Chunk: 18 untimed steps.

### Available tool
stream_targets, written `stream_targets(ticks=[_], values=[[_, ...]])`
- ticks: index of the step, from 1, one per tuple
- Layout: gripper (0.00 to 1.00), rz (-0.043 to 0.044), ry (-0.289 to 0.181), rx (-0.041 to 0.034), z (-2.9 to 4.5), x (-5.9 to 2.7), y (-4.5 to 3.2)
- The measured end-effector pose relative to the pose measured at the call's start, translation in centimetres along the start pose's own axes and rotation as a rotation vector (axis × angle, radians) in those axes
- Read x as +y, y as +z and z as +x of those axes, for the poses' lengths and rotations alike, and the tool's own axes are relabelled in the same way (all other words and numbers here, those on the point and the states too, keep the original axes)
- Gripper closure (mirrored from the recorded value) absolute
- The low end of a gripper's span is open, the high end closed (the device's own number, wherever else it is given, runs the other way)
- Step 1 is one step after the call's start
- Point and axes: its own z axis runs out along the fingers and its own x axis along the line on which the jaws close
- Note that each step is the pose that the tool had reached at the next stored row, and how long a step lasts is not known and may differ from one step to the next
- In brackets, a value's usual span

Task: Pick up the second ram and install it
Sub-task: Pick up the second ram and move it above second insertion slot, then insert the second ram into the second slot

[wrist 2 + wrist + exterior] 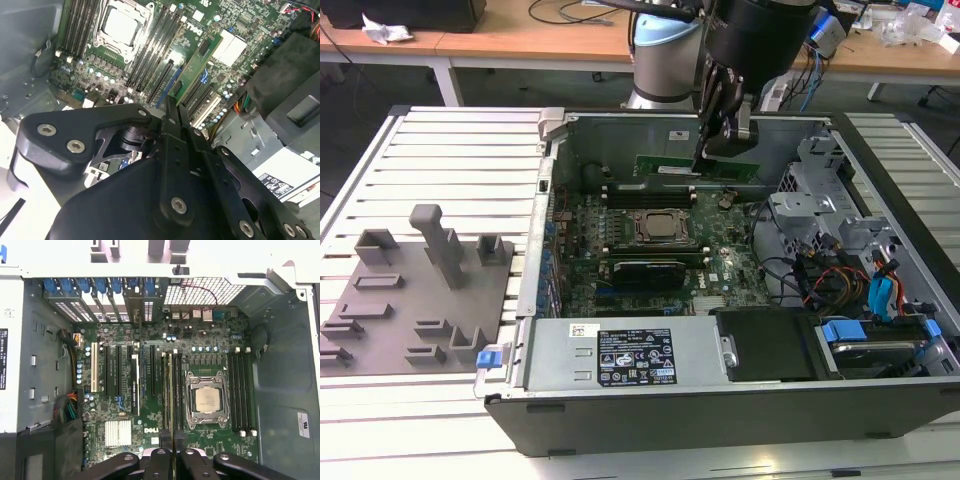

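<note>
One green stick, the second ram [196, 62], sat clenched edge-on in my pincer [172, 107], hanging just beyond my fingertips over the motherboard [150, 405] slots. Judged tilt could have jammed it against a socket clip or missed the slot.

exterior view: high, angled down at open computer case [740, 300] on tabletop [440, 160] | first wrist view: straight down, near motherboard [165, 390] | second wrist view: oblique, closer | shared: processor socket [207, 400]
</note>
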Motion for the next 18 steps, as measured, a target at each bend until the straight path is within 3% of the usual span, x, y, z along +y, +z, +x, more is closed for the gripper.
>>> stream_targets(ticks=[9, 18], values=[[0.87, 0.0, 0.0, -0.0002, -0.01, 0.05, 0.09], [0.87, 0.0, 0.0, 0.0, 0.08, 0.02, 1.44]])
